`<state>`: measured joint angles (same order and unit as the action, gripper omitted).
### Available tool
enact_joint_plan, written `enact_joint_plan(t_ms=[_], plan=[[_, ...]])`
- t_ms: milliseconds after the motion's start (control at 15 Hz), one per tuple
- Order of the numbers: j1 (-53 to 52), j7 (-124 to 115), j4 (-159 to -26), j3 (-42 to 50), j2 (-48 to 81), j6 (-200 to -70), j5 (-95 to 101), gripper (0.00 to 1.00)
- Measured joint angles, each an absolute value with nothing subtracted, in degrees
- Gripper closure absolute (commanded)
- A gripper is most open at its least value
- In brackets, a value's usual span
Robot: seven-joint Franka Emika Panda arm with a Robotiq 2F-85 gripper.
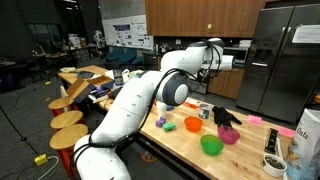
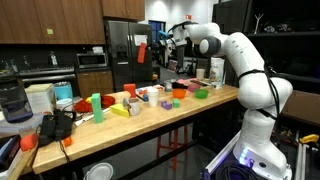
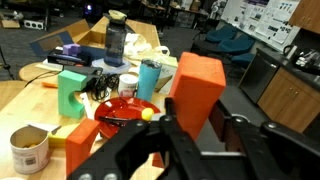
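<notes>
tool point(image 3: 200, 122) clamps orange block point(image 3: 196, 85) above the table point(image 3: 18, 100).

I'm holding an orange block point(image 3: 197, 85) between the fingers of the gripper point(image 3: 195, 128); it's sticking up toward 12 o'clock. A red plate point(image 3: 120, 104) is sitting at 9 o'clock of the block, carrying a yellow ball point(image 3: 147, 114). Teal cup point(image 3: 150, 75) and green block point(image 3: 70, 95) are showing at 10, a can point(image 3: 28, 148) at 8.

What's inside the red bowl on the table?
A small yellow ball sits at the rim of the red bowl, with something dark inside. The tool, gripping an orange block, covers the near part, so the rest is hidden.
</notes>
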<state>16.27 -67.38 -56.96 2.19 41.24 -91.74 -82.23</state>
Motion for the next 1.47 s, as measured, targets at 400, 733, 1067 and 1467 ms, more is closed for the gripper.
enact_joint_plan(t_ms=[400, 733, 1067, 1467], plan=[[17.03, -69.99, -53.31, 1.78, 42.73, -91.03, -83.08, 0.62], [16.95, -69.94, -53.33, 1.74, 42.96, -91.03, -83.08, 0.87], [17.12, -72.42, -53.11, 0.71, 44.7, -90.92, -83.5, 0.87], [17.08, -79.32, -52.97, -1.57, 48.52, -90.6, -85.23, 0.87]])
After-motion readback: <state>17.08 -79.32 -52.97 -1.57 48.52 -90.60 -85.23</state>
